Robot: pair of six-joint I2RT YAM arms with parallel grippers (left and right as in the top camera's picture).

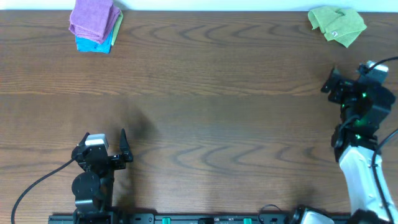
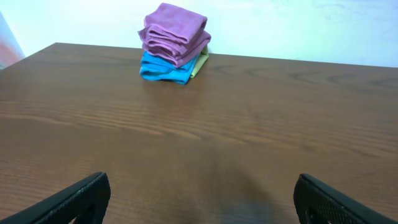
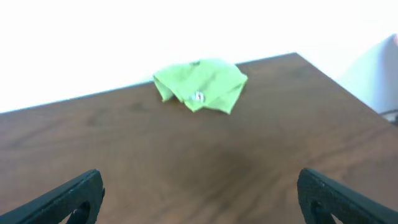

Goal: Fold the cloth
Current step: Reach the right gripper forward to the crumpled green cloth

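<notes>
A: Overhead first. Where does the cloth sit?
B: The lime-green cloth lies crumpled in the far right corner of the wooden table, close to the edge. It is not flat and shows no tidy fold. The task is judged to be at its very start.
A: And the arms?
B: The right gripper is on the cloth's side and aimed at it, near but apart. The left gripper sits at the near left, well apart from the cloth. Likely reason: only the right arm is placed to reach that corner.
A: The stack at far left?
B: A purple folded cloth on top of a bright blue folded cloth. They are parked in the opposite corner, which leaves the middle of the table free for work.
A: Left wrist view.
B: Both fingertips show at the lower corners, spread wide, with bare wood between them. The jaws are released and hold nothing. The stack lies ahead and a little left, far off.
A: Right wrist view.
B: Same spread: fingers wide, nothing held. The cloth lies ahead, about at the centre, bunched up, with a small white tag facing up.
A: What does the next move call for?
B: Judgement only. The cloth looks too tight to the corner to spread there. It would want dragging toward mid-table, where both arms can take corners.
</notes>
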